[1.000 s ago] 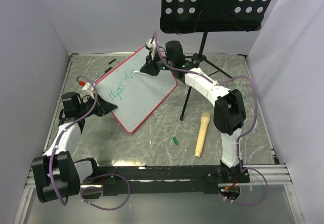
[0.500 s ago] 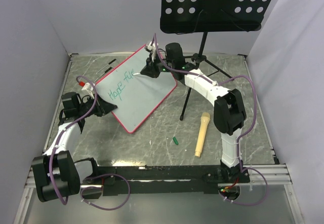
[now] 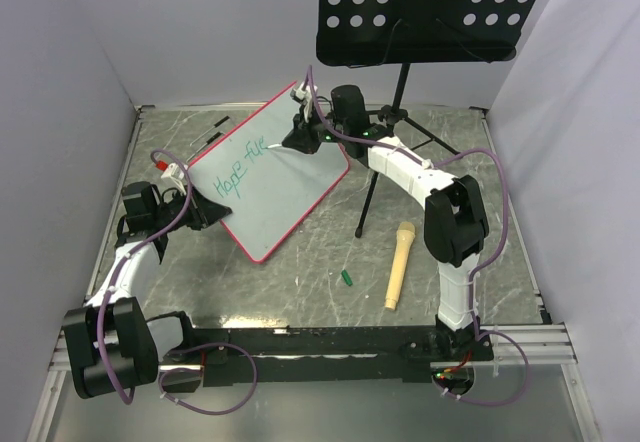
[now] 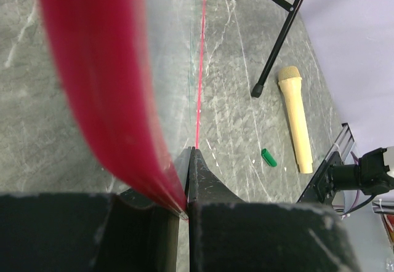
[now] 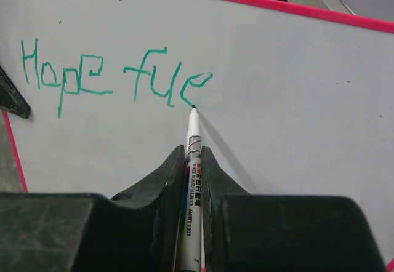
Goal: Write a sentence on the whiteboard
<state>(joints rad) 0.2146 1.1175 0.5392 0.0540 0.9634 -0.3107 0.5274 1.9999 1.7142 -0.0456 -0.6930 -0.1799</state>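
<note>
The right hand (image 5: 192, 156) clamps a marker (image 5: 193, 127), tip touching the sentence (image 5: 92, 75) on the whiteboard (image 5: 295, 93).

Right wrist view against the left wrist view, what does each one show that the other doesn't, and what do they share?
Only the right wrist: the sentence so far, "Hope fue", and the marker gripped in the right gripper, tip on the last letter. Only the left wrist: the microphone, the green cap, a stand leg, and the left gripper pinching the whiteboard by its edge. Both: the whiteboard's pink-red frame.
</note>
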